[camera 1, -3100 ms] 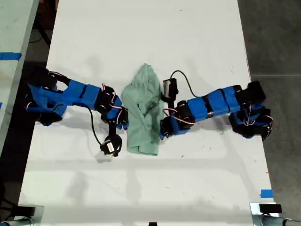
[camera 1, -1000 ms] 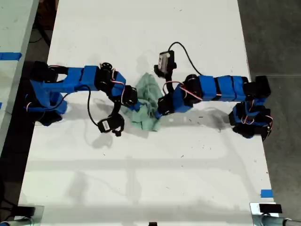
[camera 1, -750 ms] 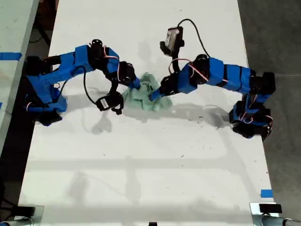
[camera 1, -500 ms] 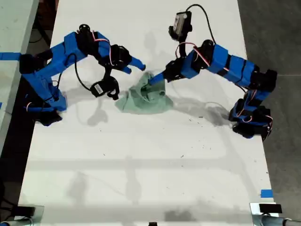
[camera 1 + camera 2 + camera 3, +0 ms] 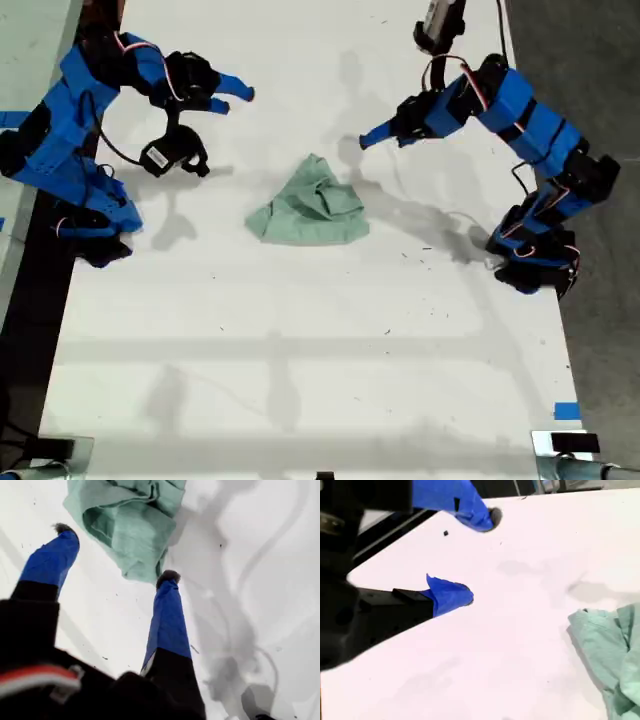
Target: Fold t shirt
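The t shirt [image 5: 310, 210] lies as a crumpled mint-green heap on the white table [image 5: 300, 380], near the middle of the exterior view. My first gripper [image 5: 385, 135] hangs open above the table, up and to the exterior view's right of the heap. In the first wrist view its blue fingers [image 5: 167, 610] spread wide with the t shirt [image 5: 135, 525] just beyond them, untouched. My second gripper [image 5: 232, 98] is open, raised at the exterior view's upper left. The second wrist view shows its gripper [image 5: 480, 557] empty and the t shirt [image 5: 610, 645] well off to the side.
Both arm bases stand on the table, one at the exterior view's left [image 5: 90, 225], one at its right [image 5: 530, 260]. A wrist camera on a cable [image 5: 170, 155] hangs under the second arm. Blue tape [image 5: 566, 410] marks the table's near right corner in the exterior view.
The t shirt lay stretched out between both grippers, which gathered it inward into a heap. Both grippers have since let go, lifted and swung apart towards the far side of the table.
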Tool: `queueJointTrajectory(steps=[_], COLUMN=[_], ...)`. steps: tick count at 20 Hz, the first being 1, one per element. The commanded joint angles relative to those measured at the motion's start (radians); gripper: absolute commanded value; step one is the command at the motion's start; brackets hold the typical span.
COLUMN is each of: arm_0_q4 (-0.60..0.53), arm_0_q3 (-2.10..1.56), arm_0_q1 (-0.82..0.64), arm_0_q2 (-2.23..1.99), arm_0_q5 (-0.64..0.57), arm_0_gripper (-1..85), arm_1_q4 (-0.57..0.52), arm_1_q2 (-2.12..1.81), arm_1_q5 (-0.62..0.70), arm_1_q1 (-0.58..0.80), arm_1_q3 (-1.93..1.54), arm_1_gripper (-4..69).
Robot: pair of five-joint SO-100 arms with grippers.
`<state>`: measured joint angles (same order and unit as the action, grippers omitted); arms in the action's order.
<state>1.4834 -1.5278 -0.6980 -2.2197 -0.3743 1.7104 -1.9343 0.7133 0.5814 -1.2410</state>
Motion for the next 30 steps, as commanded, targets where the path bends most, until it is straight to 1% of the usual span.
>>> queueJointTrajectory(steps=[1, 2, 4, 5, 7, 8, 10, 11, 12, 13, 14, 15, 16, 17, 18, 19, 20, 21, 22, 23, 24, 25, 26, 28, 29, 30], arm_0_q4=[-0.031, -0.071, -0.187, -0.255, -0.443, -0.532, -0.673, -0.706, -0.709, -0.733, -0.805, -0.873, -0.870, -0.819, -0.793, -0.788, -0.781, -0.770, -0.736, -0.663, -0.592, -0.512, -0.477, -0.477, -0.477, -0.477], arm_0_q3=[-0.175, -0.279, -0.512, -0.638, -0.934, -1.074, -1.310, -1.410, -1.505, -1.600, -1.663, -1.752, -1.769, -1.769, -1.769, -1.769, -1.769, -1.769, -1.769, -1.769, -1.769, -1.769, -1.769, -1.769, -1.769, -1.769], arm_0_q1=[-0.064, -0.067, -0.023, 0.009, 0.080, 0.101, 0.121, 0.123, 0.123, 0.141, 0.163, 0.179, 0.170, 0.156, 0.166, 0.175, 0.170, 0.172, 0.167, 0.147, 0.120, 0.087, 0.052, 0.021, 0.012, 0.008], arm_0_q2=[-0.301, -0.431, -0.669, -0.762, -0.923, -0.977, -1.092, -1.184, -1.307, -1.381, -1.358, -1.378, -1.345, -1.361, -1.376, -1.374, -1.374, -1.374, -1.374, -1.374, -1.374, -1.374, -1.368, -1.368, -1.368, -1.368], arm_0_q5=[0.000, -0.003, -0.006, -0.006, -0.021, -0.026, -0.028, -0.034, -0.044, -0.055, -0.071, -0.066, -0.038, -0.023, -0.026, -0.035, -0.002, 0.057, 0.081, 0.086, 0.087, 0.087, 0.075, 0.075, 0.075, 0.075], arm_0_gripper=[-0.2, -0.2, -0.2, -0.2, -0.2, -0.2, -0.2, -0.2, -0.2, -0.2, -0.2, -0.2, -0.2, -0.2, -0.2, -0.2, -0.2, -0.2, -0.2, -0.2, -0.1, 0.1, 0.1, 1.2, 1.5, 1.5], arm_1_q4=[-0.035, -0.063, -0.135, -0.155, -0.218, -0.245, -0.273, -0.273, -0.275, -0.302, -0.342, -0.357, -0.359, -0.337, -0.318, -0.308, -0.321, -0.344, -0.347, -0.330, -0.327, -0.327, -0.327, -0.330, -0.330, -0.330], arm_1_q2=[-0.287, -0.423, -0.739, -0.881, -1.140, -1.250, -1.466, -1.574, -1.574, -1.572, -1.572, -1.572, -1.572, -1.572, -1.572, -1.574, -1.574, -1.574, -1.574, -1.571, -1.571, -1.571, -1.571, -1.571, -1.571, -1.571], arm_1_q5=[-0.034, -0.043, -0.034, -0.049, -0.097, -0.120, -0.158, -0.169, -0.189, -0.187, -0.172, -0.150, -0.141, -0.153, -0.167, -0.218, -0.239, -0.261, -0.301, -0.299, -0.281, -0.230, -0.201, -0.176, -0.087, 0.054], arm_1_q1=[-0.041, -0.054, -0.112, -0.160, -0.265, -0.308, -0.344, -0.353, -0.364, -0.379, -0.388, -0.391, -0.390, -0.383, -0.370, -0.373, -0.374, -0.383, -0.388, -0.400, -0.399, -0.385, -0.374, -0.383, -0.383, -0.383], arm_1_q3=[-0.218, -0.345, -0.592, -0.695, -0.925, -1.037, -1.269, -1.378, -1.443, -1.508, -1.565, -1.606, -1.638, -1.657, -1.677, -1.709, -1.758, -1.819, -1.852, -1.844, -1.842, -1.842, -1.842, -1.845, -1.845, -1.845], arm_1_gripper=[22.8, 19.0, 16.0, 13.4, 5.0, 2.0, 1.4, 1.4, 1.4, 1.4, 1.4, 1.4, 1.4, 1.4, 1.4, 5.6, 6.4, 6.4, 7.1, 7.6, 8.6, 9.3, 9.8, 9.4, 9.4, 9.4])
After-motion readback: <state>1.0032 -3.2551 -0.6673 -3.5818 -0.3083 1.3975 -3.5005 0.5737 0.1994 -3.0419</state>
